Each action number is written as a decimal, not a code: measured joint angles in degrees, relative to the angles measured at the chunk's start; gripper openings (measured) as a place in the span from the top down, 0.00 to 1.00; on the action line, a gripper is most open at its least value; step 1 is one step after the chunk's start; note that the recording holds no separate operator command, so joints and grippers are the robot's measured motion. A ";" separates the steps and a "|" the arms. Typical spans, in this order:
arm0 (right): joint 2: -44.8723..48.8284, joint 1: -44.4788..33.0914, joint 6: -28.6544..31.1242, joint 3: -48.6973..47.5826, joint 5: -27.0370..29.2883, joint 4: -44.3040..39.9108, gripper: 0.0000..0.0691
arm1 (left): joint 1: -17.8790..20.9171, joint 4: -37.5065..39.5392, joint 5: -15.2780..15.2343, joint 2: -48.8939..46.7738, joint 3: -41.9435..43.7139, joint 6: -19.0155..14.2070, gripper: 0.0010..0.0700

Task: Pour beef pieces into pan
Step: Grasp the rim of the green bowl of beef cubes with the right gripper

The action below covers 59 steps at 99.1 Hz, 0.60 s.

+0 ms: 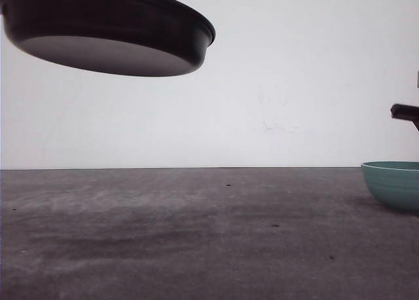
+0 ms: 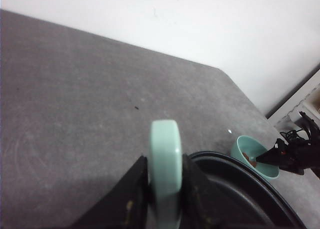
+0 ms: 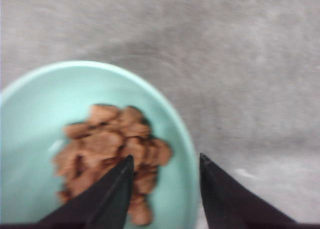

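- Beef pieces (image 3: 112, 151): a low heap of reddish-brown chunks lying inside the teal bowl (image 3: 30, 104); none are in the pan.
- Bowl position: resting on the desk (image 1: 196, 234) at its right side in the front view; in the left wrist view it sits just beyond the pan rim.
- Right gripper (image 3: 166, 164): released, jaws spread, hovering directly above the near rim of the bowl. One finger overlaps the heap in the right wrist view, the other lies outside the rim. Whether either finger touches the bowl cannot be told.
- Pan (image 1: 111, 31): shallow, round, black; held in the air above the left side of the desk, well apart from the bowl in the front view, its underside facing the camera and slightly tilted.
- Left gripper (image 2: 166, 189): clenched on the mint-green handle (image 2: 166, 164) of the pan, one dark finger on each side of the handle.
- Backdrop: a plain white wall (image 1: 294, 84) behind the desk.
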 joint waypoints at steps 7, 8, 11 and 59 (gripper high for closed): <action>0.02 -0.02 -0.26 0.00 1.73 0.42 0.71 | 0.00 -1.05 0.07 -0.22 0.00 0.20 0.92; 0.02 -0.04 -0.31 0.00 1.86 0.57 0.72 | 0.00 -1.20 0.07 -0.24 0.00 0.22 0.92; 0.02 -0.07 -0.46 0.00 2.32 1.09 0.75 | 0.00 -1.62 0.09 -0.28 0.00 0.52 0.92; 2.36 -0.72 -0.70 0.22 1.49 2.60 0.94 | 0.00 -3.10 0.07 -0.33 0.00 1.36 0.92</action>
